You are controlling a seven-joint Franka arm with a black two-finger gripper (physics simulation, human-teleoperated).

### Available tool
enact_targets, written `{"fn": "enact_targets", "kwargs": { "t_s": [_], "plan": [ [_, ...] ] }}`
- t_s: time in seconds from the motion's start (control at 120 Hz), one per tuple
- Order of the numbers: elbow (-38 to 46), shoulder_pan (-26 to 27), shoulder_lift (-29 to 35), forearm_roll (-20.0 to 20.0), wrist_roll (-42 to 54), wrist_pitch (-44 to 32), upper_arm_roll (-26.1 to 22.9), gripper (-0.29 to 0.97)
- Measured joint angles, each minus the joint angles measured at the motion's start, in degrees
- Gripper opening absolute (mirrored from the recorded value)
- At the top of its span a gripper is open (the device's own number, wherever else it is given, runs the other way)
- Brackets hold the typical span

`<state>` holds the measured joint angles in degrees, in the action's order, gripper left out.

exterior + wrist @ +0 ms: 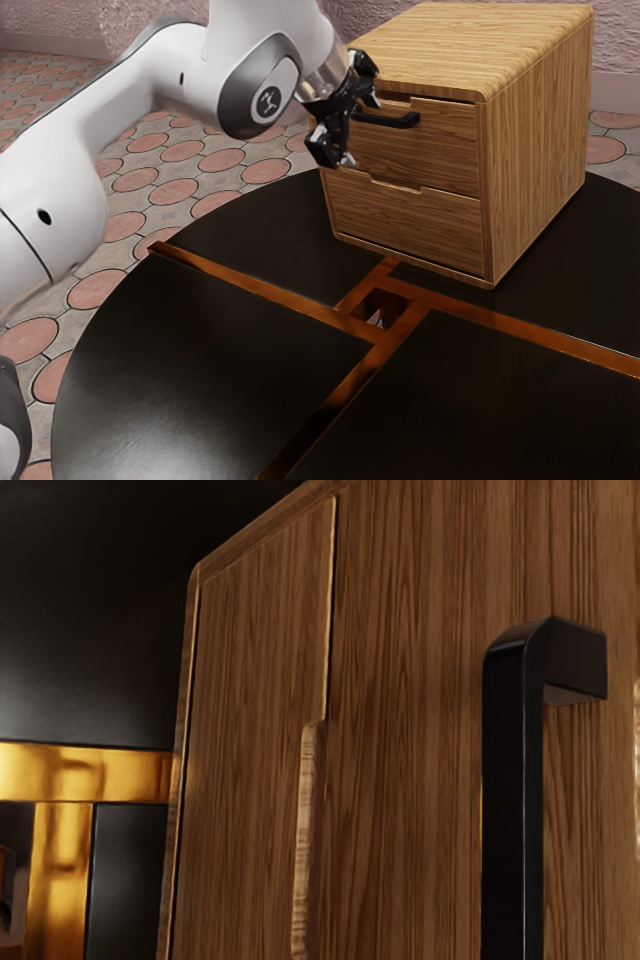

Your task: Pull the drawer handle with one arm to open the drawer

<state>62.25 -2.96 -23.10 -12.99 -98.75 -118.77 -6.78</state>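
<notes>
A wooden cabinet (520, 130) with two drawers stands on the black table (200, 370). The upper drawer (440, 140) carries a black bar handle (395, 118) and sits flush in the cabinet front. My black gripper (358, 108) is at the handle's end toward the exterior view's left, open, with one finger above the bar and one below. In the wrist view the handle (515, 800) is very close, running beside the upper drawer's wood front (410, 730). The lower drawer (250, 780) lies next to it.
The lower drawer (410, 215) has a wooden lip pull (395, 185). Gold strips (270, 290) cross the table and meet at a small square hole (381, 310) in front of the cabinet. Beyond the table's edge is a tiled floor (160, 170).
</notes>
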Motion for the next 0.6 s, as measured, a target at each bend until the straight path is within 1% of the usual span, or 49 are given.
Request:
{"fn": "enact_targets", "kwargs": {
  "t_s": [0.133, 0.275, 0.45, 0.6],
  "plan": [
    [-0.11, -1.1, -1.03, 0.01, 0.88, -1.54, -0.11, 0.68],
    [-2.98, -1.5, -2.76, 0.05, 1.86, -2.58, 0.04, 0.68],
    [-3.21, -2.94, -3.45, 0.16, 2.93, -3.63, -0.28, 0.68],
    [-3.18, -2.91, -4.35, 0.22, 3.66, -5.21, -0.4, 0.68]
  ]
}}
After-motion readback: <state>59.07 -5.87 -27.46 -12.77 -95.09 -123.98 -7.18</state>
